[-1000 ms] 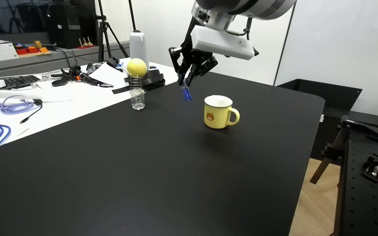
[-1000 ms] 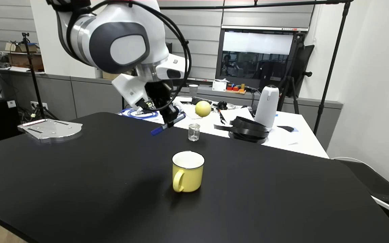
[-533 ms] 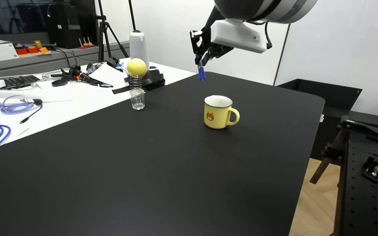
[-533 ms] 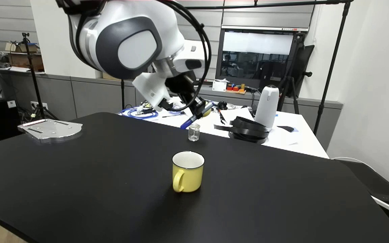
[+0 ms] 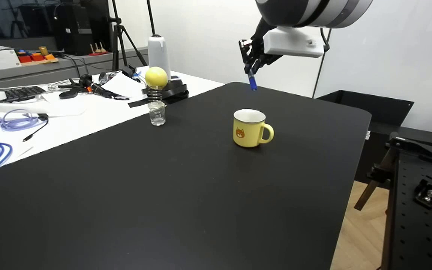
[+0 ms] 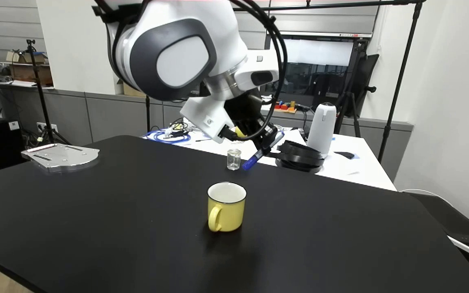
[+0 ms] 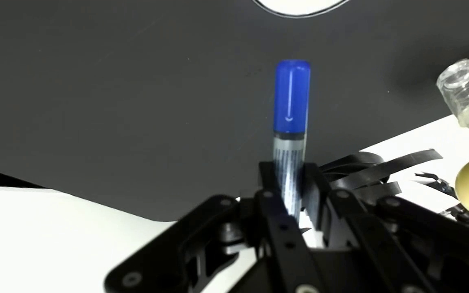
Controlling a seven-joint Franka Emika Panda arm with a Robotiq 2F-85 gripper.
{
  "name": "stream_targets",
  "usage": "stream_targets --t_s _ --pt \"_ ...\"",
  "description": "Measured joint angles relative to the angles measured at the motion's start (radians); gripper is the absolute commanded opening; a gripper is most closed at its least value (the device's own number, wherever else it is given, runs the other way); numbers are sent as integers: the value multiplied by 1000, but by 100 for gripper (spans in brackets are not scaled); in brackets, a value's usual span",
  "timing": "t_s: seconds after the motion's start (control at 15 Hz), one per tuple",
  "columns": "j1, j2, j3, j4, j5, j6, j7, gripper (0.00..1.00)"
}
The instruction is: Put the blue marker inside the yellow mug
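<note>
Higher than the yellow mug (image 6: 232, 213) and apart from it, my pincer (image 7: 289, 176) is pinching the blue marker (image 7: 290, 148), one black finger (image 7: 267, 176) on each side of the pale, striped barrel. I have the marker at a tilt, its bright blue cap (image 7: 292, 97) lowest; in my wrist view that cap aims towards the mug, of which only a slice of white inside and dark rim shows there. My white and grey arm (image 6: 181, 53) reaches above the mug in both exterior views. Upright on the black table (image 5: 186, 195) stands the mug itself, a small reddish-brown face (image 5: 240, 133) on its wall

Past the mug in an exterior view, near the edge of the black table, I see a small clear glass (image 6: 233, 159), and behind it a wire coil (image 5: 155, 93) and a yellow ball (image 5: 156, 77). Well to the mug's left in one exterior view lies a flat metal plate (image 6: 61, 156). Farther beyond the mug is a white table (image 6: 367, 167) with a roll of black straps (image 6: 299, 156), a pale upright device (image 6: 322, 128) and looped blue cable (image 6: 171, 137). Farther from the mug than the glass stands a black tripod (image 5: 116, 41)
</note>
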Motion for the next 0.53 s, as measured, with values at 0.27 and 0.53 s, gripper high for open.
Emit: stream_targets --t_s 0.27,0.53 --pt "31 62 10 -24 -3 0 2 5" --pt "76 122 18 -26 -3 2 4 5"
